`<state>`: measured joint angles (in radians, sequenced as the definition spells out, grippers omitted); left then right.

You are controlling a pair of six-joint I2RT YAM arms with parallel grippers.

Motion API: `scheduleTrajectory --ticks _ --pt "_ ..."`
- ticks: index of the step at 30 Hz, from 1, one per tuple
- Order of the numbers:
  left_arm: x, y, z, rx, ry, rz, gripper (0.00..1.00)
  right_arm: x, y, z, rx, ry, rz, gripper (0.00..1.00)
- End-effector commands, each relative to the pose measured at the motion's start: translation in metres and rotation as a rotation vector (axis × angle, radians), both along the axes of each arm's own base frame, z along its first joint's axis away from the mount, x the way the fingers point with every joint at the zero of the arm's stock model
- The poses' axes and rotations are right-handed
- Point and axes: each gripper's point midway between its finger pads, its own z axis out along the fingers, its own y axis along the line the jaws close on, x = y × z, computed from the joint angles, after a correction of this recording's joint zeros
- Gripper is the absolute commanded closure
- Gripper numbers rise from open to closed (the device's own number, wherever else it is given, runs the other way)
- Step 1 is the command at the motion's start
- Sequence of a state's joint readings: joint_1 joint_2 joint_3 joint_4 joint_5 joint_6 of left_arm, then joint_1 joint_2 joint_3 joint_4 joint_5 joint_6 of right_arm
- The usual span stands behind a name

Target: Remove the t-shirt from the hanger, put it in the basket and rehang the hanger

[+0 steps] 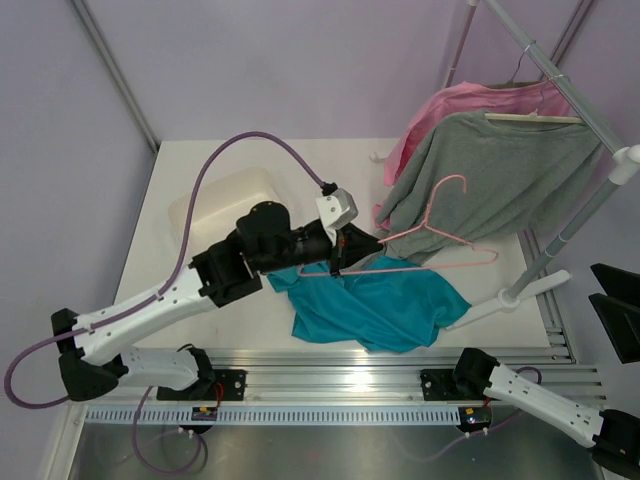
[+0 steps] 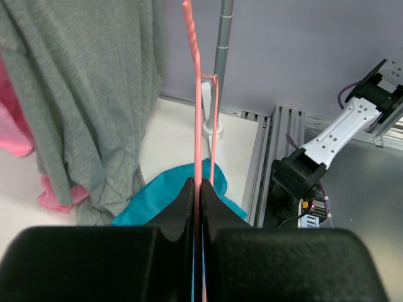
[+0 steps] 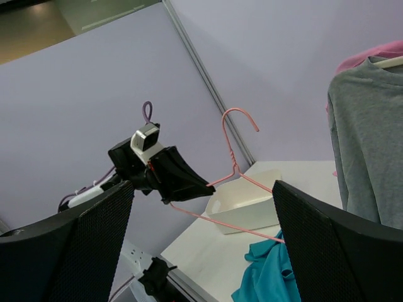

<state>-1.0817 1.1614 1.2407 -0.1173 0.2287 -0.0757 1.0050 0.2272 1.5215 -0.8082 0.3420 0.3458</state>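
The teal t-shirt (image 1: pixel 375 305) lies crumpled on the white table, off the hanger; it also shows in the left wrist view (image 2: pixel 165 192) and the right wrist view (image 3: pixel 271 277). The thin pink wire hanger (image 1: pixel 440 235) is held bare in the air above the shirt, hook up. My left gripper (image 1: pixel 345 252) is shut on the hanger's wire at its left shoulder; the wire (image 2: pixel 196 113) runs up between the closed fingers. My right gripper (image 3: pixel 201 251) is open and empty, far at the right, its black fingers showing at the edge of the top view.
A grey t-shirt (image 1: pixel 500 175) on a wooden hanger and a pink t-shirt (image 1: pixel 450 105) hang from a rail (image 1: pixel 560 75) at the back right. The rail's white foot (image 1: pixel 520 295) stands right of the teal shirt. A white tray (image 1: pixel 225 205) sits at the back left.
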Motion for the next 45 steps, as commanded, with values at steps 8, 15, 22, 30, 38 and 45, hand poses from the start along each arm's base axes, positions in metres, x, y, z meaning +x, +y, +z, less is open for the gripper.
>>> scheduleTrajectory --ticks 8,15,22,30,38,45 --pt "0.015 -0.075 0.085 -0.2 -0.12 -0.128 1.0 -0.014 0.001 -0.016 -0.081 -0.006 0.055 0.0" --pt "0.05 -0.117 0.087 -0.167 -0.148 -0.073 1.0 -0.031 -0.023 -0.018 -0.037 -0.028 0.061 0.0" --pt "0.058 -0.124 0.064 -0.077 -0.181 -0.063 1.0 -0.039 -0.036 -0.019 -0.041 -0.044 0.056 0.0" --pt "0.07 -0.126 0.046 -0.034 -0.223 -0.026 1.0 -0.04 -0.033 -0.023 -0.057 -0.049 0.068 0.01" --pt "0.08 -0.156 0.071 -0.118 -0.294 -0.052 1.0 -0.035 -0.029 -0.024 -0.066 -0.037 0.057 0.01" --pt "0.092 -0.18 0.084 -0.18 -0.306 -0.084 1.0 -0.034 -0.024 -0.022 -0.077 -0.041 0.066 0.0"
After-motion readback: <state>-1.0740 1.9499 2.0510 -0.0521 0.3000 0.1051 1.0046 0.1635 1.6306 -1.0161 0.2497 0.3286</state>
